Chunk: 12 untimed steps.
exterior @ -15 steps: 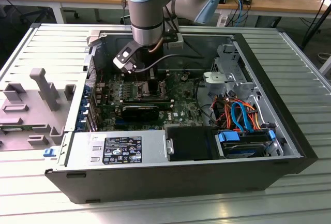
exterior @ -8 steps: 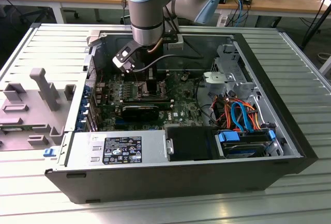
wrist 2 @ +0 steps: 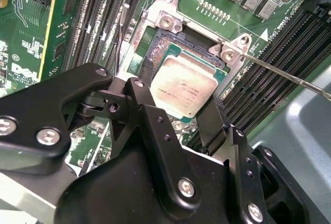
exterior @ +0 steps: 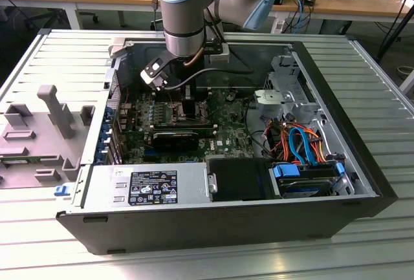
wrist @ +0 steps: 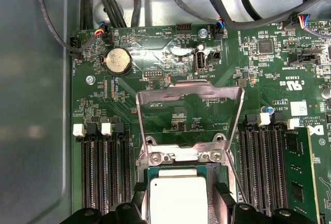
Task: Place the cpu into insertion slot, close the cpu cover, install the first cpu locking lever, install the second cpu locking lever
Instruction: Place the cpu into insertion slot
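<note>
The cpu (wrist 2: 183, 87), a small square chip with a dull silver top, hangs just over the insertion slot (wrist 2: 181, 43), whose dark inside still shows past one chip edge. My gripper (wrist 2: 176, 100) is shut on it, with a black finger (wrist 2: 150, 115) on each of two opposite sides. In the first wrist view the cpu (wrist: 178, 198) sits between the same fingers of the gripper (wrist: 181, 193), within the slot's silver rim (wrist: 181, 157). The cpu cover (wrist: 207, 90) stands raised open on its hinge. A thin locking lever (wrist 2: 289, 76) sticks out sideways, unlatched. In the exterior view the gripper (exterior: 186, 102) reaches down into the computer case.
Long black memory slots (wrist: 103, 172) flank the socket on both sides. A coin battery (wrist: 118, 60) and black cables (wrist: 207, 6) lie beyond the cover. In the case are a black heatsink block (exterior: 174, 141), a power supply (exterior: 149, 186) and orange and blue cables (exterior: 297, 141).
</note>
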{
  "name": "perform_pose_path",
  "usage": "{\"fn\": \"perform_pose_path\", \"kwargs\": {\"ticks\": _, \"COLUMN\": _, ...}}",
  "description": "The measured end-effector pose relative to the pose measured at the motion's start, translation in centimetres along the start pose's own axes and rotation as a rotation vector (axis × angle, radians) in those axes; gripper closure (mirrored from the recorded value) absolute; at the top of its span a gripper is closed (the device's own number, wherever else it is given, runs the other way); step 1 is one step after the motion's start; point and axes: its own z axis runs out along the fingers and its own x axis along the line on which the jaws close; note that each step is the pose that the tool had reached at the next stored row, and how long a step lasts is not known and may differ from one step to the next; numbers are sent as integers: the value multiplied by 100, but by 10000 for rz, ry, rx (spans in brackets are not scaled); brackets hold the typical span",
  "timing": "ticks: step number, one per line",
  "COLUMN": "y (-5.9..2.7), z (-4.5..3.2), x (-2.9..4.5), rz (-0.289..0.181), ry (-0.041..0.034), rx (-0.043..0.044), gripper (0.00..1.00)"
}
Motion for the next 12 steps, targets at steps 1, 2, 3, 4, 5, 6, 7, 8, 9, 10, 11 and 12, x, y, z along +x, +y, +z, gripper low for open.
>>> {"fn": "perform_pose_path", "kwargs": {"ticks": 1, "y": 0, "z": 0, "x": 0, "rz": 0, "ry": 0, "rx": 0, "gripper": 39}}
{"fn": "perform_pose_path", "kwargs": {"ticks": 2, "y": 0, "z": 0, "x": 0, "rz": 0, "ry": 0, "rx": 0, "gripper": 39}}
{"fn": "perform_pose_path", "kwargs": {"ticks": 3, "y": 0, "z": 0, "x": 0, "rz": 0, "ry": 0, "rx": 0, "gripper": 39}}
{"fn": "perform_pose_path", "kwargs": {"ticks": 4, "y": 0, "z": 0, "x": 0, "rz": 0, "ry": -2, "rx": 1, "gripper": 40}}
{"fn": "perform_pose_path", "kwargs": {"ticks": 5, "y": 0, "z": 0, "x": 0, "rz": 1, "ry": -1, "rx": 0, "gripper": 46}}
{"fn": "perform_pose_path", "kwargs": {"ticks": 6, "y": 0, "z": 0, "x": 0, "rz": 1, "ry": -1, "rx": 1, "gripper": 46}}
{"fn": "perform_pose_path", "kwargs": {"ticks": 7, "y": 0, "z": 0, "x": 0, "rz": 1, "ry": -1, "rx": 0, "gripper": 46}}
{"fn": "perform_pose_path", "kwargs": {"ticks": 8, "y": 0, "z": 0, "x": 0, "rz": 1, "ry": 0, "rx": 0, "gripper": 46}}
{"fn": "perform_pose_path", "kwargs": {"ticks": 9, "y": 0, "z": 0, "x": 0, "rz": 2, "ry": 0, "rx": 0, "gripper": 46}}
{"fn": "perform_pose_path", "kwargs": {"ticks": 10, "y": 0, "z": 0, "x": 0, "rz": 2, "ry": 0, "rx": 0, "gripper": 46}}
{"fn": "perform_pose_path", "kwargs": {"ticks": 11, "y": 0, "z": 0, "x": 0, "rz": 3, "ry": 0, "rx": -1, "gripper": 46}}
{"fn": "perform_pose_path", "kwargs": {"ticks": 12, "y": 0, "z": 1, "x": 1, "rz": 2, "ry": -7, "rx": -1, "gripper": 46}}
